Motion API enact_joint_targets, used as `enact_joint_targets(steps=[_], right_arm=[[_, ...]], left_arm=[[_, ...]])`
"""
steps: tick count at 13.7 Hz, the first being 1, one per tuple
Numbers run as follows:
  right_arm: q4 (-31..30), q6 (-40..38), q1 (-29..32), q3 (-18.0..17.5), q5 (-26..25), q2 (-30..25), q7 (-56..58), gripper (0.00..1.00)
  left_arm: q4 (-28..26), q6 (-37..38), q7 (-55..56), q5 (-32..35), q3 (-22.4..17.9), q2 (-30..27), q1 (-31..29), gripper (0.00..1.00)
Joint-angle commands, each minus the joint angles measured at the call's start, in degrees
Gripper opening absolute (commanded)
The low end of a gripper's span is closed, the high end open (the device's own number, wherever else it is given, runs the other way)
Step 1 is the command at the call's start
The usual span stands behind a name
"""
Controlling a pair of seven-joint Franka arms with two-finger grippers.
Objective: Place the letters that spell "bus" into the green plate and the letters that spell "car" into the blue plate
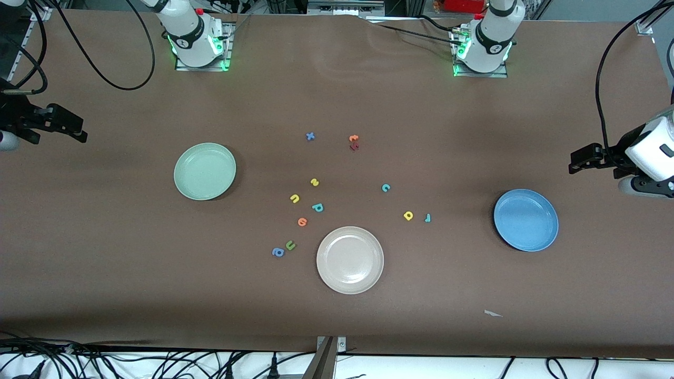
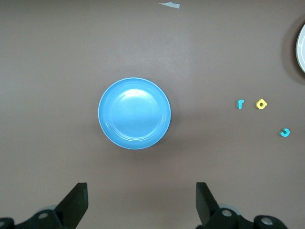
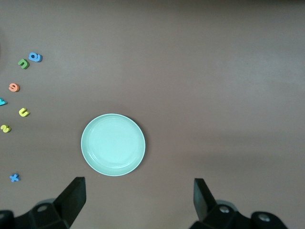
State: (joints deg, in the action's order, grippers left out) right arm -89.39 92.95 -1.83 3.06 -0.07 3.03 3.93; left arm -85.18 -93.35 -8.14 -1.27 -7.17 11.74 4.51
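The pale green plate (image 1: 204,171) (image 3: 113,144) and the blue plate (image 1: 525,220) (image 2: 134,113) hold nothing. Between them on the table lie the yellow s (image 1: 314,182), yellow u (image 1: 294,198) and teal b (image 1: 317,207), close together. Toward the blue plate lie the teal c (image 1: 386,187) (image 2: 285,132), yellow a (image 1: 408,215) (image 2: 261,104) and teal r (image 1: 427,217) (image 2: 240,103). My left gripper (image 1: 578,161) (image 2: 141,187) hangs open over the table's end by the blue plate. My right gripper (image 1: 79,130) (image 3: 138,182) hangs open by the green plate.
A beige-white plate (image 1: 349,259) sits nearest the front camera. Spare letters lie about: an orange round one (image 1: 301,221), an olive u (image 1: 290,245), a blue a (image 1: 278,252), a blue x (image 1: 310,136), an orange (image 1: 354,138) and a dark red one (image 1: 354,147). A paper scrap (image 1: 493,313) lies near the front edge.
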Motion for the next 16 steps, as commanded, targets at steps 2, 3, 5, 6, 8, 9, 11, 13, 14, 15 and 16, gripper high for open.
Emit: enact_joint_targets(steps=[2,3,5,6,8,9,11,13,14,15,16], right_arm=[[1.41,-1.19,0.34,-0.07,0.77,0.31,-0.07,1.0],[1.41,-1.19,0.34,-0.07,0.77,0.31,-0.07,1.0],[1.41,-1.19,0.34,-0.07,0.77,0.31,-0.07,1.0],[1.41,-1.19,0.34,-0.07,0.77,0.31,-0.07,1.0],[1.41,-1.19,0.34,-0.07,0.77,0.31,-0.07,1.0],[1.41,-1.19,0.34,-0.07,0.77,0.31,-0.07,1.0],[1.33,-1.19,0.34,0.02,0.77,0.31,-0.07,1.0],[1.41,-2.15,0.42,0.19,0.86,0.31,-0.15,1.0],[1.41,-2.25,0.42,0.19,0.86,0.23,-0.15,1.0],[1.41,-2.25,0.42,0.19,0.86,0.23,-0.15,1.0],[1.41,-2.16,0.42,0.19,0.77,0.23,-0.15,1.0]], left_arm=[[-0.25,-0.51,-0.38,-0.32,0.23,-0.14,-0.29,1.0],[-0.25,-0.51,-0.38,-0.32,0.14,-0.06,-0.29,1.0],[-0.25,-0.51,-0.38,-0.4,0.23,0.12,-0.29,1.0],[-0.25,-0.51,-0.38,-0.32,0.14,0.12,-0.29,1.0],[-0.25,-0.6,-0.38,-0.32,0.23,0.3,-0.29,1.0],[-0.25,-0.51,-0.38,-0.32,0.14,0.3,-0.29,1.0],[-0.25,-0.51,-0.38,-0.32,0.14,0.38,-0.29,1.0],[-0.25,-0.51,-0.38,-0.32,0.23,0.38,-0.29,1.0],[-0.25,-0.6,-0.38,-0.32,0.14,0.38,-0.29,1.0],[-0.25,-0.51,-0.38,-0.32,0.14,0.38,-0.29,1.0],[-0.25,-0.6,-0.38,-0.32,0.23,0.38,-0.29,1.0]])
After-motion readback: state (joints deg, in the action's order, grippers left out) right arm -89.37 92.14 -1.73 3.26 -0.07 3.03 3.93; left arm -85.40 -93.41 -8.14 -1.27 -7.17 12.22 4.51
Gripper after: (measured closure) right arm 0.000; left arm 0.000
